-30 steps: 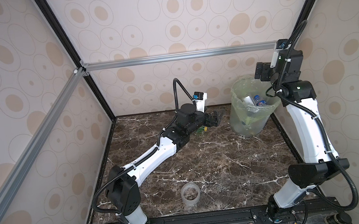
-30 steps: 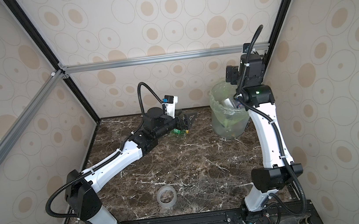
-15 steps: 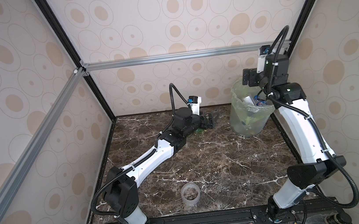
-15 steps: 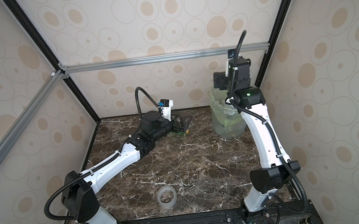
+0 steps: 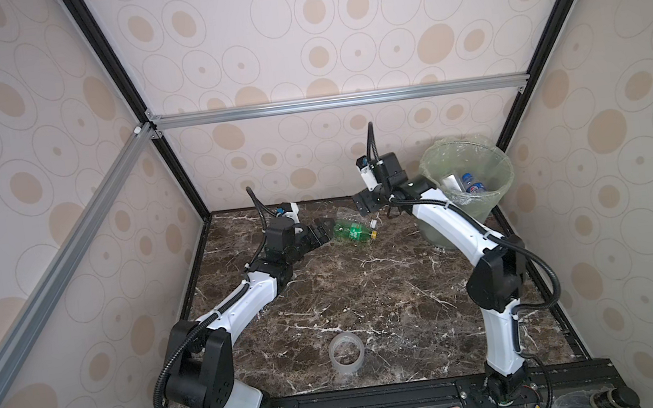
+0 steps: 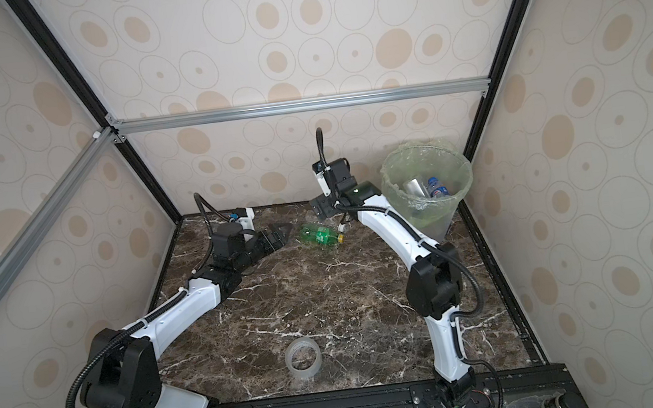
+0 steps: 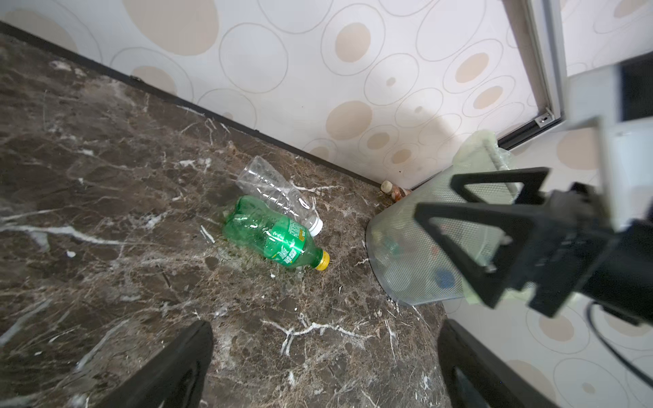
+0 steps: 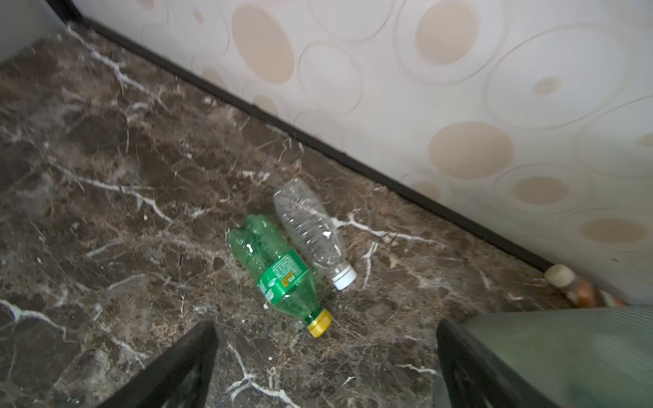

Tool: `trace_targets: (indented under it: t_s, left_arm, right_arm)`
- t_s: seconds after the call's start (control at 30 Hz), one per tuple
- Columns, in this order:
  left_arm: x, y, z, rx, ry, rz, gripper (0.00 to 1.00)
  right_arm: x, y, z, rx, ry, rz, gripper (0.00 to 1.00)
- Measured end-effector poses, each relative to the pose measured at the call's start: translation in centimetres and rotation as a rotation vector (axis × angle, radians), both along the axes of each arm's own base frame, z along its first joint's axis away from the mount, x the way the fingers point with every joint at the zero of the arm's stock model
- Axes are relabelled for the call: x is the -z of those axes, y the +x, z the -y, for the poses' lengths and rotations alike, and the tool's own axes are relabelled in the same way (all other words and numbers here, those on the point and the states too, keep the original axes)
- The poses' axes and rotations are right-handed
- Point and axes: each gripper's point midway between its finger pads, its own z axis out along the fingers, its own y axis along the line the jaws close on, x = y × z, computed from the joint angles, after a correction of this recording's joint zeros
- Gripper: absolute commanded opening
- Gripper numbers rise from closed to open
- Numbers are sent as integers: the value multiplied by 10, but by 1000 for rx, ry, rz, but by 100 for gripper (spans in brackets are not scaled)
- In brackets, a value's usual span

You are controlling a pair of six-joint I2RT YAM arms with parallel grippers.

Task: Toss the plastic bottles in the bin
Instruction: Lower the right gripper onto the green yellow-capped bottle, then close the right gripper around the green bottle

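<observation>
Both jaws gape wide, holding nothing: the left gripper (image 5: 324, 231) hangs near the green bottle (image 7: 274, 235), the right gripper (image 5: 366, 204) about as high beside the bin (image 5: 492, 199). The green bottle and a clear bottle (image 7: 275, 192) lie side by side on the marble table (image 5: 368, 292); more bottles (image 5: 471, 183) sit inside the bin.

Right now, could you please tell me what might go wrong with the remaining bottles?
1. The green bottle and clear bottle lie touching; grabbing one may roll the other away.
2. The open left gripper and right gripper both face that pair, so they could collide.
3. The brown bottle lies against the wall behind the bin; reaching it may knock the bin.
</observation>
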Motion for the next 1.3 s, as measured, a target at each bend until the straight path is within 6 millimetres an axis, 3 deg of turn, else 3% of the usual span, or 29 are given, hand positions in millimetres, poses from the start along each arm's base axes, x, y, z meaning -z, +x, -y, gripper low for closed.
trace_targets:
  t_s: [0.17,0.3,0.53,0.83,1.3]
  left_arm:
    - [10,-1,-6,-4,-14,-31,99]
    - [14,0,-7,-2,-22,-42,99]
    - [28,5,-8,-2,-28,-68,99]
    - [37,5,-5,9,-37,-83,99]
    - [38,5,-5,10,-38,-80,99]
  right_arm:
    - [64,12,-15,-39,-29,-112,96]
    - [84,18,-23,-66,-30,-145,90]
    - [96,14,-38,-132,-31,-167,82]
    - [130,-7,-59,-218,-99,-230,75]
    - [140,-1,-45,-205,-209,-208,75]
